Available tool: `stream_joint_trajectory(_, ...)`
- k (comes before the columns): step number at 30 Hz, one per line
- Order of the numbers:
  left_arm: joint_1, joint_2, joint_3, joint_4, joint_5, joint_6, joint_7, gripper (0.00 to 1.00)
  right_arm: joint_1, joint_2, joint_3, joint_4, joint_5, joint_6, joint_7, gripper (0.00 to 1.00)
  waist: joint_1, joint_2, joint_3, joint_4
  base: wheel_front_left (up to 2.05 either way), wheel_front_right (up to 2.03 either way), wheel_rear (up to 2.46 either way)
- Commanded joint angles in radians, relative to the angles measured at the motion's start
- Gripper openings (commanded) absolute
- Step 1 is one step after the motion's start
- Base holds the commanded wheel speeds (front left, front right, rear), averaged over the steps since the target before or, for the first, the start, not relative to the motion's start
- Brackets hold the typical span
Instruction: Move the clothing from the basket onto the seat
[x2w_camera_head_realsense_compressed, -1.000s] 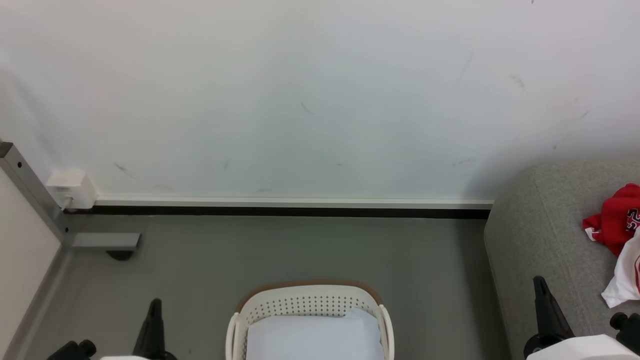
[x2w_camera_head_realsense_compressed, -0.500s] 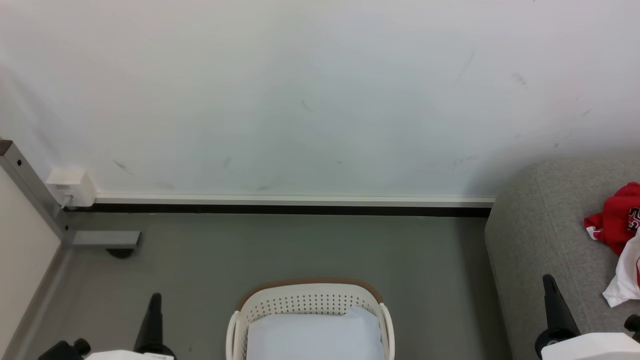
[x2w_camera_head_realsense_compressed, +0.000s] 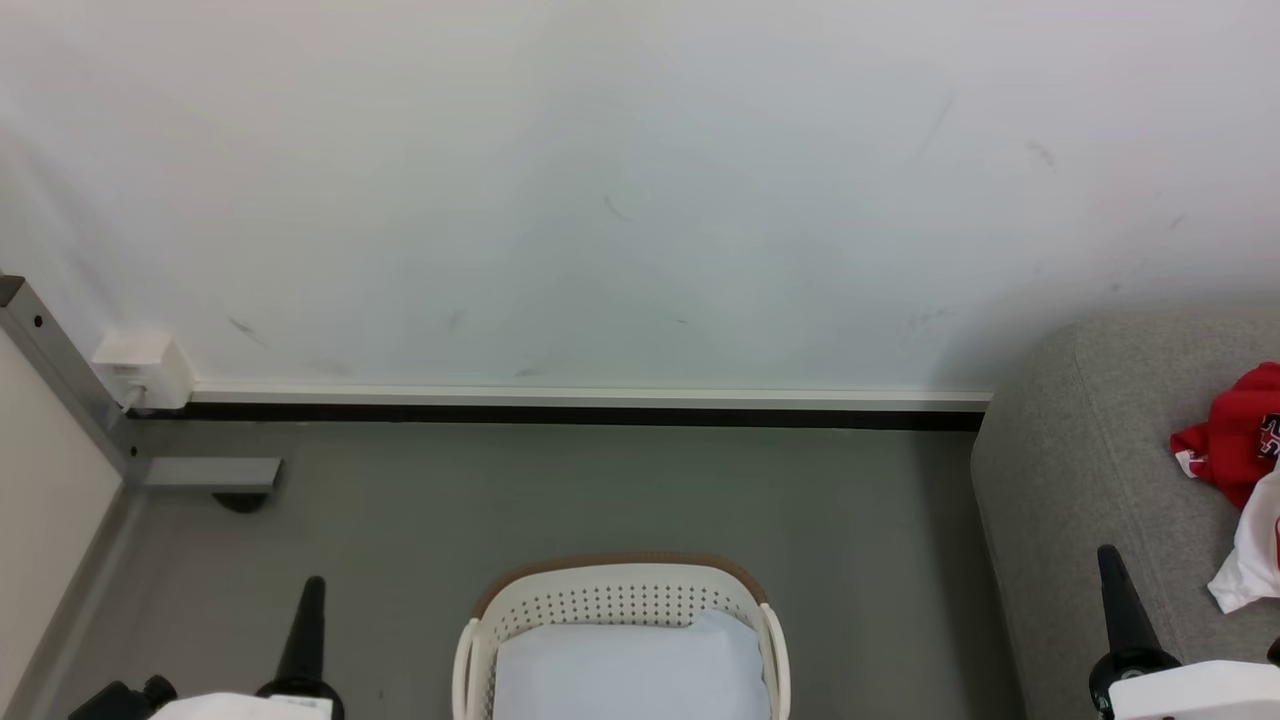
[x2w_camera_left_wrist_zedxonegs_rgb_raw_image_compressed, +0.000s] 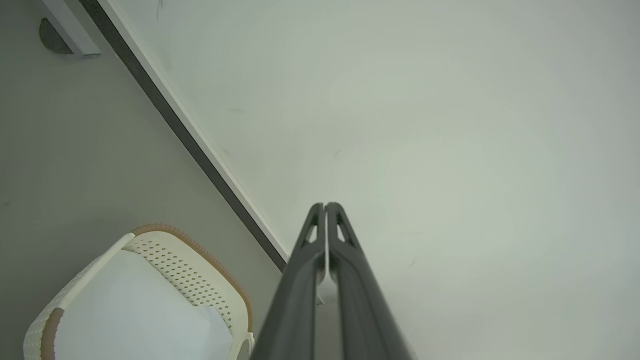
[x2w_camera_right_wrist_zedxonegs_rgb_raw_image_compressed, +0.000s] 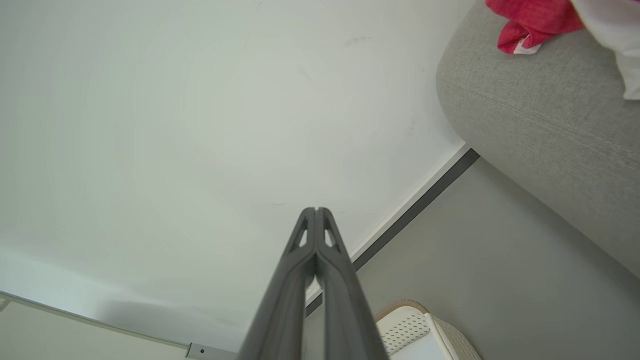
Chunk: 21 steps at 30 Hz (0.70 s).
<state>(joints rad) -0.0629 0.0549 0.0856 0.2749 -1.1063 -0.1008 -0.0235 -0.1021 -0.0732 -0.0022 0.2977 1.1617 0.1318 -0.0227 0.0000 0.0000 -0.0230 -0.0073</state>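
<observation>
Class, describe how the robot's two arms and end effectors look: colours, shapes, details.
Both the left end effector and right end effector have two long, dark grey, tapering fingers with slotted cut-outs near the tips. Each joins a black collar and a white forearm casing.

Your head view cuts the basket (x2w_camera_head_realsense_compressed: 615, 603) off at the bottom edge, and a pale sheet (x2w_camera_head_realsense_compressed: 630, 672) hides its floor (whether anything lies beneath, you cannot tell). Right of the basket, the picture's edge clips the seat (x2w_camera_head_realsense_compressed: 1080, 460) and the clothing (x2w_camera_head_realsense_compressed: 1230, 440), its lettering unreadable.

Perforated plastic basket (x2w_camera_head_realsense_compressed: 620, 600), woven grey cloth seat (x2w_camera_head_realsense_compressed: 1080, 470), matt floor (x2w_camera_head_realsense_compressed: 600, 490).
</observation>
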Motion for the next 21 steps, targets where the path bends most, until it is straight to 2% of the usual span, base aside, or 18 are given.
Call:
stream_joint_trajectory(1,-0.023,0.004,0.004,-0.013,-0.040,-0.006,0.008,0.00,-0.016,-0.002,-0.011,-0.014,0.031,-0.001,0.009,0.00,0.0000,0.0000,0.001,0.000,0.00,0.00,0.00)
stream_joint_trajectory(21,-0.034,0.001,0.015,-0.020,-0.214,-0.016,0.057,0.00,-0.014,0.007,-0.050,-0.030,0.187,-0.001,0.056,0.00,0.0000,0.0000,0.009,0.002,0.00,0.00,0.00)
